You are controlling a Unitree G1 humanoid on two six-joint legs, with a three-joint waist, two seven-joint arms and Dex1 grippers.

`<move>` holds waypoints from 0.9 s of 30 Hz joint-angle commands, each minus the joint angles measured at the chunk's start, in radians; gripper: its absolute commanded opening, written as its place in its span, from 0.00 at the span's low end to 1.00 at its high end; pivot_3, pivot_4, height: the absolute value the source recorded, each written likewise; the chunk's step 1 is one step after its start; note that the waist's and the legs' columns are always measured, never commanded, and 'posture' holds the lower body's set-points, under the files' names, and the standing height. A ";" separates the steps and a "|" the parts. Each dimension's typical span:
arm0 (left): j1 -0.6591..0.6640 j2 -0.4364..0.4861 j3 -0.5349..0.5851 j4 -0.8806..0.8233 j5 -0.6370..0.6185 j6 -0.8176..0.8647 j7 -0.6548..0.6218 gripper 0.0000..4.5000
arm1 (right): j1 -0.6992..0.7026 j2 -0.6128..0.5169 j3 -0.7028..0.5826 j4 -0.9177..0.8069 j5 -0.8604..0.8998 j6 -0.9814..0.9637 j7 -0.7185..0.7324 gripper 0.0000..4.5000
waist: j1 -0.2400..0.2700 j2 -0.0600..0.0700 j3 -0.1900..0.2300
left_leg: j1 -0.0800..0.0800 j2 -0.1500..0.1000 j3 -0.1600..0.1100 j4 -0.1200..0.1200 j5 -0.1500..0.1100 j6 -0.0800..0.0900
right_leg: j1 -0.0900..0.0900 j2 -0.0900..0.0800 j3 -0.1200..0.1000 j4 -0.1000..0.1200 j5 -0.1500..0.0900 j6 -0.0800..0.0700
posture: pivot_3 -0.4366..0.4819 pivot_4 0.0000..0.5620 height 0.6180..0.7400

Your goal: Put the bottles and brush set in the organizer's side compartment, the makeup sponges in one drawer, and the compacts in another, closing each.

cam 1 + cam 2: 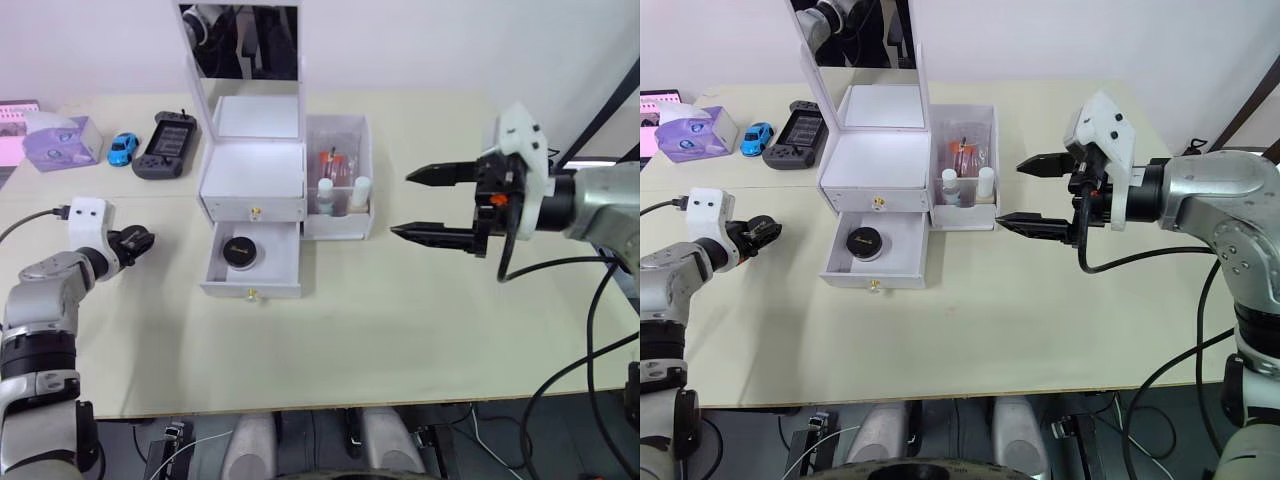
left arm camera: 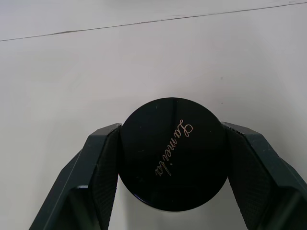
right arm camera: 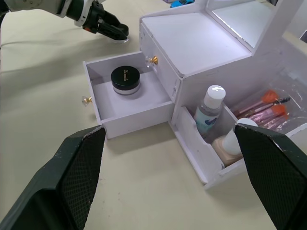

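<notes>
— Organizer first: where does it stand?

— Mid-table, white, with its mirror lid propped upright. The upper drawer is shut, the lower drawer is pulled out.

— What's in the open one?

— One black compact, lying flat near the back.

— And the side compartment?

— It sits against the organizer's right side. Two bottles stand at its front, and the brush set lies behind them in a clear sleeve.

— Right gripper?

— It hangs over the table to the right of the side compartment, fingers spread wide, holding nothing, pointing toward the organizer.

— Left gripper?

— Out to the left of the open drawer, well apart from it, low by the table. Its fingers are clamped on a second compact, round and black with gold script on the lid.

— Is that compact touching the table?

— Hard to say; from the head camera it looks just above the surface.

— Anything else?

— At the far left edge: a tissue box, a black handheld console, and a small blue toy car between them.
</notes>
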 commanded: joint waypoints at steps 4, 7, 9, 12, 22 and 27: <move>-0.103 0.052 0.115 -0.101 -0.084 -0.092 -0.051 0.58 | -0.044 -0.010 -0.006 0.015 -0.004 0.003 -0.004 1.00 | 0.003 -0.001 0.000 | 0.000 0.000 0.000 0.000 0.000 0.000 | 0.000 0.000 0.000 0.000 0.000 0.000 | 0.48 0.27 1.00; -0.149 0.058 0.119 -0.190 -0.153 -0.098 -0.134 0.58 | -0.053 0.000 0.010 0.020 -0.011 -0.002 -0.008 1.00 | 0.005 -0.001 0.000 | -0.001 -0.001 0.000 0.001 0.000 0.000 | 0.000 -0.001 0.000 0.000 0.000 0.000 | 0.48 0.27 1.00; -0.168 0.058 0.103 -0.263 -0.202 -0.085 -0.199 0.58 | -0.059 0.009 0.017 0.021 -0.014 -0.004 -0.012 1.00 | 0.003 -0.001 0.000 | -0.001 -0.002 0.000 0.001 0.000 0.000 | 0.000 -0.001 0.000 -0.001 0.000 0.000 | 0.48 0.27 1.00; -0.191 0.052 0.065 -0.392 -0.311 -0.026 -0.317 0.58 | -0.059 0.019 0.021 0.018 -0.015 -0.006 -0.019 1.00 | 0.001 -0.001 0.000 | -0.001 -0.002 0.000 0.000 0.000 0.000 | 0.000 -0.002 0.000 -0.001 0.000 0.001 | 0.48 0.27 1.00; -0.207 0.177 -0.171 -0.668 -0.468 0.235 -0.543 0.58 | -0.006 0.008 -0.058 -0.077 0.080 0.040 -0.039 1.00 | -0.004 0.000 0.000 | 0.000 -0.002 -0.001 0.000 0.000 0.000 | 0.000 0.000 0.001 0.001 -0.001 0.001 | 0.48 0.27 1.00; -0.192 0.184 -0.366 -0.690 -0.297 0.171 -0.538 0.58 | 0.013 0.023 -0.088 -0.138 0.157 0.078 -0.079 1.00 | 0.002 0.000 0.001 | 0.000 -0.002 -0.002 0.000 0.000 0.000 | 0.001 0.000 0.001 0.000 -0.001 0.001 | 0.48 0.27 1.00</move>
